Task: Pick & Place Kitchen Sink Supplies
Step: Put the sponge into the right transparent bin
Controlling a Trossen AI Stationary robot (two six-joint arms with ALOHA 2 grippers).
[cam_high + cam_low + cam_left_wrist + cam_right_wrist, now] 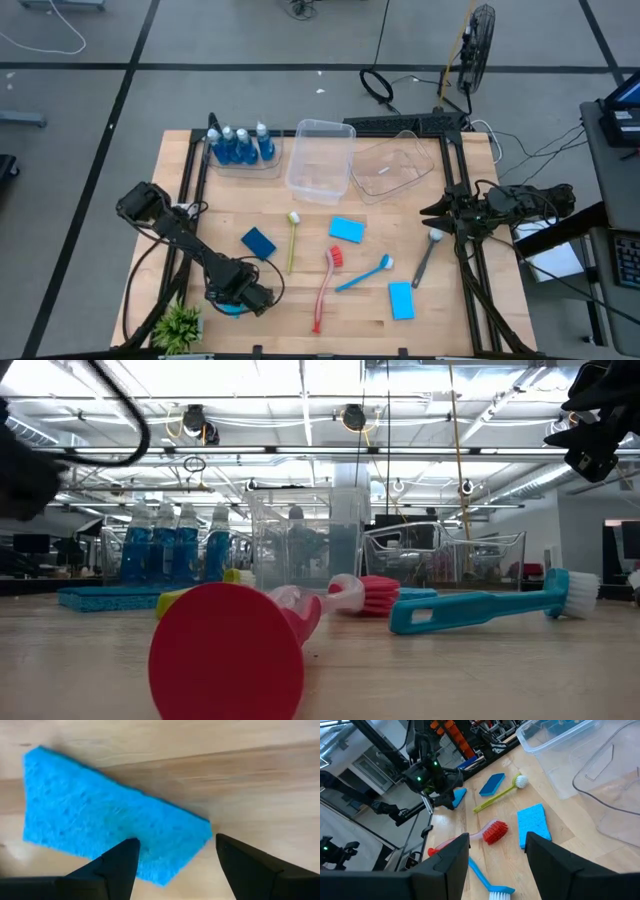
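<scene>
My left gripper (175, 845) points down, open, over a flat blue sponge (110, 835) that lies on the table near its front left corner (232, 308). One finger (125, 857) stands over the sponge, the other (227, 850) past its short end. Whether they touch it I cannot tell. Three more blue sponges (258, 242) (346, 229) (401, 300) lie flat among a yellow-green (292, 240), a red (325, 285), a blue (365, 272) and a grey brush (428, 255). Bottles of blue liquid (240, 145) stand in a tub. My right gripper (440, 211) waits open at the table's right edge.
Two clear tubs (322, 160) (392, 165) stand at the far middle of the table. A small green plant (180, 325) sits at the near left corner, close beside my left gripper. Bare wood lies between the sponges and the front edge.
</scene>
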